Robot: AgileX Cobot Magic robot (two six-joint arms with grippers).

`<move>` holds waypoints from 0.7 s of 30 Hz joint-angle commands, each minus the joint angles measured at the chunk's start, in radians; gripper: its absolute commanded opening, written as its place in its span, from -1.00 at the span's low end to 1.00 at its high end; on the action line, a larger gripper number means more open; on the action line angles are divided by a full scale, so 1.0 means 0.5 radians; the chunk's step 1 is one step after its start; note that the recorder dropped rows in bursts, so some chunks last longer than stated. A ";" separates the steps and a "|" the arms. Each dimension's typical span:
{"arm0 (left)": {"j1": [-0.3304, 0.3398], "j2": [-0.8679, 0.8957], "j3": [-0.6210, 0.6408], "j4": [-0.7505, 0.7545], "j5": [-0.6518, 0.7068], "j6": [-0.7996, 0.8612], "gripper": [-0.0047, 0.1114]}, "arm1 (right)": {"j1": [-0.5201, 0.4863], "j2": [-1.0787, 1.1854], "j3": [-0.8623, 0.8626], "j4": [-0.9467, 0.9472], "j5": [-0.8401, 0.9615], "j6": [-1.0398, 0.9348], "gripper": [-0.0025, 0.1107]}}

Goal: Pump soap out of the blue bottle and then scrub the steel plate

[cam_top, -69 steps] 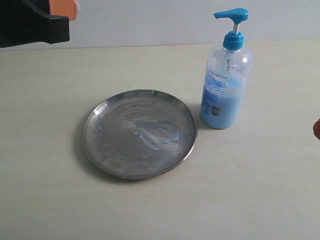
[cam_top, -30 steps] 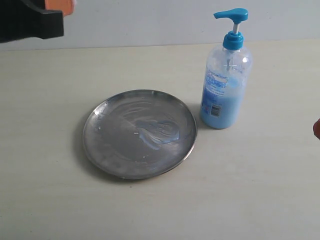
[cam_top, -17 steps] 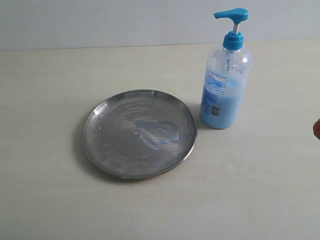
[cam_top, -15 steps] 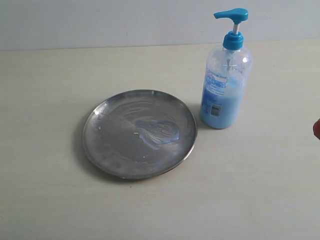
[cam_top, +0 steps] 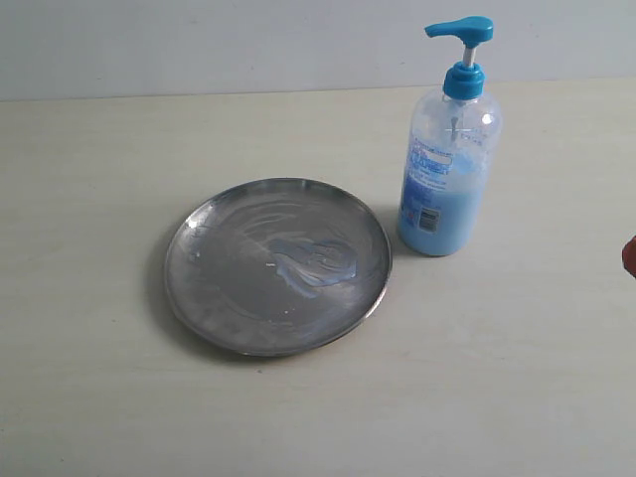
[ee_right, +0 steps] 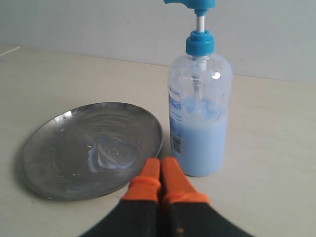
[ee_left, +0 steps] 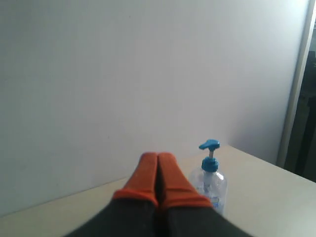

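Soap: a pale, glossy, streaked smear on the floor of the plate, on the half nearer the bottle. Its edges blend into the metal's glare, so its true outline is hard to trace.

Plate: flat on the table, just beside the bottle. A narrow strip of table shows between rim and bottle base.

Bottle: upright, roughly half full of pale blue liquid, with the pump head raised. The label print is too small to read.

My right gripper: the orange fingers are pressed together with nothing between them. It is well above the table, only appearing near the bottle's base and the plate rim, touching neither. In this view the bottle has its pump spout cut off by the frame, and the soap shows as looping streaks.

My left gripper: the fingers likewise meet and grip nothing. They are raised toward a blank wall and hide the lower body of the bottle beyond them.

In the exterior view a red sliver at the frame edge past the bottle is too little to identify.
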 commanded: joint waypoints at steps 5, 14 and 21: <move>0.094 -0.259 0.251 0.005 0.013 -0.006 -0.90 | 0.001 0.004 0.010 0.014 -0.019 0.002 -0.96; 0.369 -0.513 0.449 0.001 0.013 -0.006 -0.90 | 0.001 0.004 0.010 0.014 -0.019 0.002 -0.96; 0.615 -0.651 0.575 -0.004 0.013 -0.006 -0.90 | 0.001 0.004 0.010 0.014 -0.019 0.002 -0.96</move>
